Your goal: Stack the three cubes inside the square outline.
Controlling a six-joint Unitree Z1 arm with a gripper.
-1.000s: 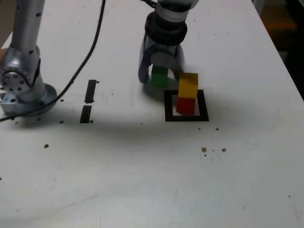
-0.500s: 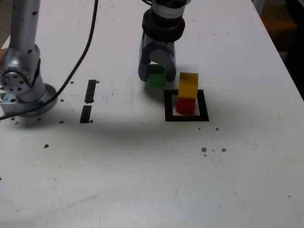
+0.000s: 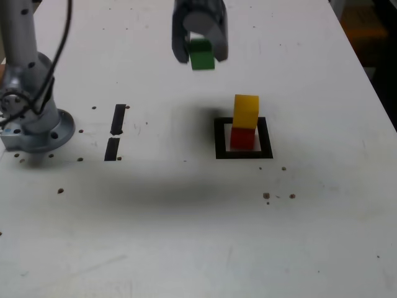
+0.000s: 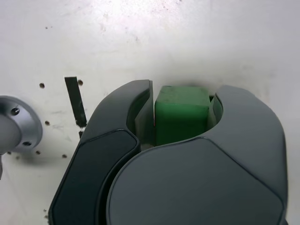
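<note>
**A:** Claw (image 3: 200,53) clamped tight on the green cube (image 3: 202,54), and it hangs clear above the counter (image 3: 186,236) with a soft shadow spread underneath!

**B:** The wrist view backs that up: both dark fingers (image 4: 117,136) press the green cube's (image 4: 181,114) sides, flat faces squared to the grip. It's a cube, so no long axis to speak of; its top face looks level.

**A:** And the stack?

**B:** Yellow cube (image 3: 246,111) sits upright on the red cube (image 3: 242,138), a touch offset rather than flush. The red one rests inside the square outline (image 3: 219,138), black tape around a white centre. The green cube is up and towards the exterior view's left of that stack, well apart from it.

**A:** Surroundings?

**B:** White counter, scuffed, dotted with small dark specks. Two short black tape strips (image 3: 115,131) lie end to end on the exterior view's left, with the arm's silver base (image 3: 34,127) and a black cable (image 3: 59,46) beyond. At the exterior view's right the counter edge gives way to dark floor.
</note>
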